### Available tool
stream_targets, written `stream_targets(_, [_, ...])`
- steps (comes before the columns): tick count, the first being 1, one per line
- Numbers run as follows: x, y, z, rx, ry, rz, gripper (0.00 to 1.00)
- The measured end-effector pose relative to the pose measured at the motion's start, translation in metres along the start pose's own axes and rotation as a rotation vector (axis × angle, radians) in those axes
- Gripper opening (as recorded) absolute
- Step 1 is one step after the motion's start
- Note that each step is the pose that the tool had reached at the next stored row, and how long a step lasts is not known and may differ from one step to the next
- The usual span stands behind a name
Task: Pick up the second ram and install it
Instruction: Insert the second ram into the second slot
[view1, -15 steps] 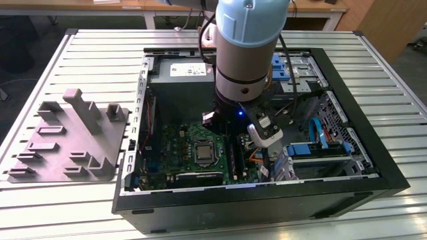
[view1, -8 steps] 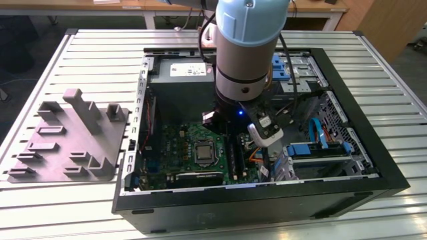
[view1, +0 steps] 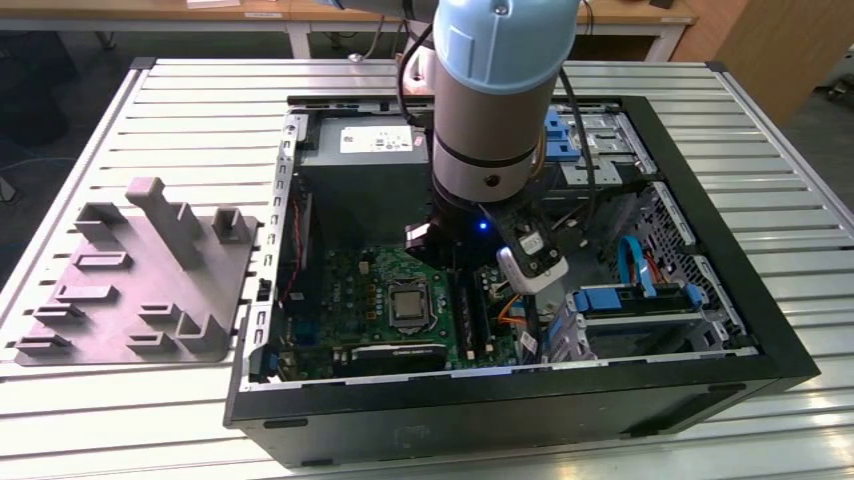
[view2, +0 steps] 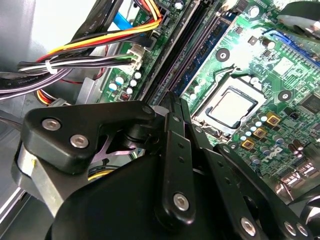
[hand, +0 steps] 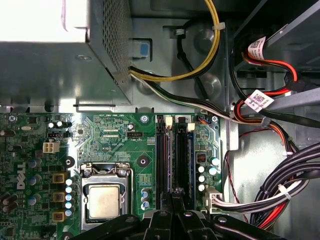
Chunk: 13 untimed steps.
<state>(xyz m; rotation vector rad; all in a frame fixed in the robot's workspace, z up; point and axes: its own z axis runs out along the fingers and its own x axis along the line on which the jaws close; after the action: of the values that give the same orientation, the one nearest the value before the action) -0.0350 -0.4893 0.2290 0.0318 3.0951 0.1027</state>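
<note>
My gripper (hand: 175, 196) reaches down into the open computer case (view1: 747, 330), right over the memory slots of the green motherboard (view1: 360, 290). Its black fingers (view2: 172, 107) stand close together. The second ram (hand: 176, 155), a thin dark stick seen edge-on, runs away from the fingertips along a black slot, and the gripper looks shut on it. It also shows as a dark line (view2: 182, 62) ahead of the fingers in the second wrist view. Beside it, a blue-edged stick (hand: 190, 160) sits in the neighbouring slot.
The processor socket (hand: 104, 200) lies beside the slots. Cable bundles (hand: 280, 190) hang close on the other side. Blue drive bays (view1: 627, 300) sit at the exterior view's right. A grey fixture plate (view1: 134, 280) rests on the table outside the case.
</note>
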Motion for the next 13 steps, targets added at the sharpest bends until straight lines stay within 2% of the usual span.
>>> stream_targets(6, [0.0,0.0,0.0007,-0.0033,0.0,0.0,0.11])
stream_targets(13, [0.0001,-0.0001,0.0023,-0.0034,0.0001,0.0,0.11])
